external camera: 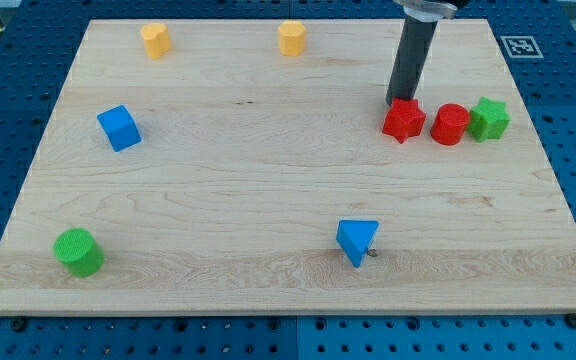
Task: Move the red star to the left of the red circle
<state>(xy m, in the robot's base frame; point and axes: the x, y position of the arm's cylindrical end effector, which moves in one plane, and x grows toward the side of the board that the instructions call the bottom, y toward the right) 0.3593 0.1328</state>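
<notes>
The red star [404,121] lies on the wooden board at the view's right, just left of the red circle [450,124], with a small gap between them. The green star [489,119] touches the red circle on its right side. My tip [395,102] is at the red star's upper left edge, touching or nearly touching it. The dark rod rises from there to the view's top.
A yellow block [155,40] and a second yellow block [291,38] sit near the board's top edge. A blue cube [119,128] is at the left, a green cylinder [78,251] at the bottom left, a blue triangle [357,241] at the bottom middle.
</notes>
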